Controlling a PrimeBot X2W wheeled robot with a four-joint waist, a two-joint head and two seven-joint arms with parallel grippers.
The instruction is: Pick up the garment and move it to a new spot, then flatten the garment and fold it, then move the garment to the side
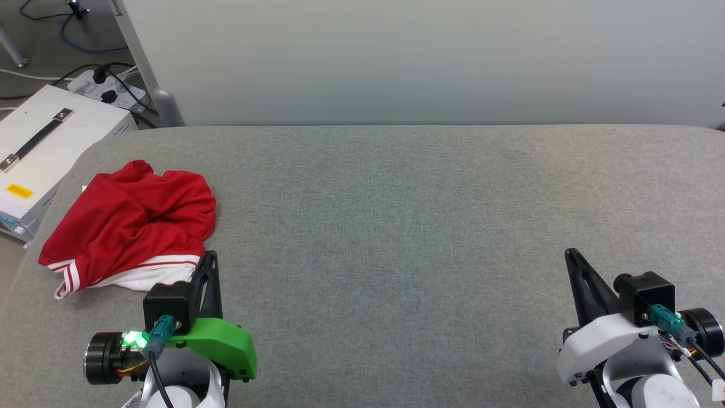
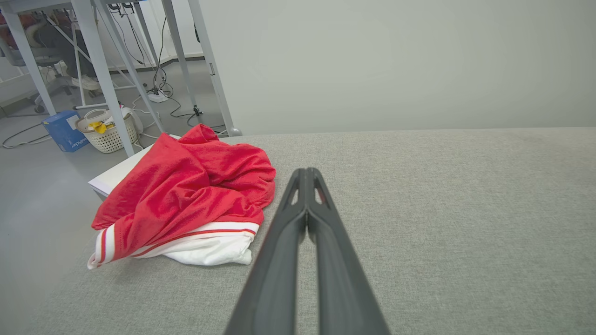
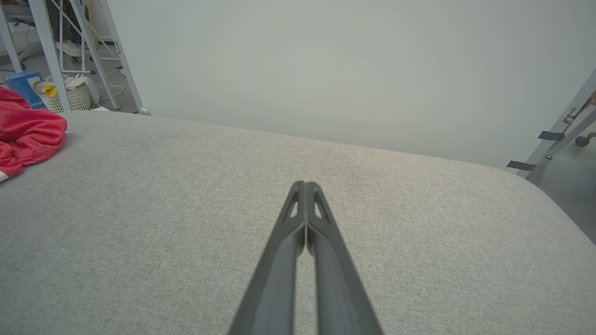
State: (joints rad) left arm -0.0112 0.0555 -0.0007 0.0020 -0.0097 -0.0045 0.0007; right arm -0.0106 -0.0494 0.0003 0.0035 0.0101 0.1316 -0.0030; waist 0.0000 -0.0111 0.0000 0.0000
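Jaws pressed together on both sides, each pair tip to tip with nothing between them. Sweeping from the left now: off the worktop's (image 1: 396, 226) left edge, lower down, sits a white case (image 1: 39, 141) with a black handle, and a power strip (image 1: 107, 90) lies past the worktop's far-left corner. Right at the worktop's left edge is the garment (image 1: 130, 226), a crumpled red heap. White cloth with red stripes spills out on the side facing the worktop's near edge, and one corner of it lies just inside the left edge. Next comes the left gripper (image 1: 209, 259) over the worktop's near-left part, dark fingers pointing toward the far edge. The left wrist view puts its tips (image 2: 307, 173) just beside the heap (image 2: 186, 200), not touching. Across the worktop's grey fabric middle we go, and over the near-right part hangs the right gripper (image 1: 571, 256). Its closed tips (image 3: 305, 184) also aim at the far edge, with the garment (image 3: 28, 135) well apart at the opposite end.
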